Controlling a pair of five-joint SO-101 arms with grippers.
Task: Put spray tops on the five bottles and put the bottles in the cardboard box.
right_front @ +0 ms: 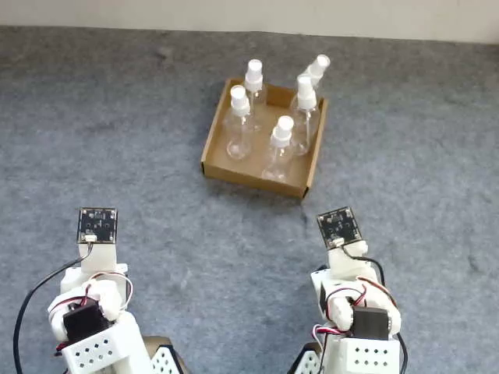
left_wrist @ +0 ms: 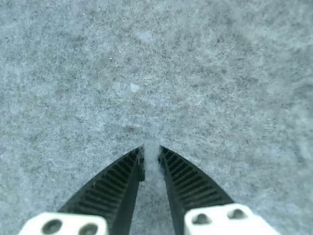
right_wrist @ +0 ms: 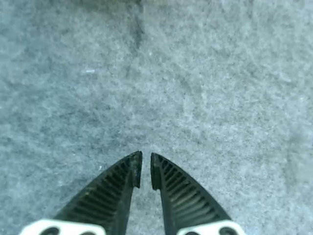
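The main risk is the leaning bottle (right_front: 314,74) at the upper right of the cardboard box (right_front: 249,179). It tilts over the far rim and could tip out if the box were nudged or a neighbour shifted. Counted: five bottles (right_front: 238,125) in the box, five spray tops (right_front: 284,126), one on each; one box; two arms (right_front: 97,312) low in the frame, well apart from it on the grey tabletop (right_front: 117,132). The left end effector (left_wrist: 151,161) and right end effector (right_wrist: 145,169) both have jaws all but closed, holding nothing; the task looks complete
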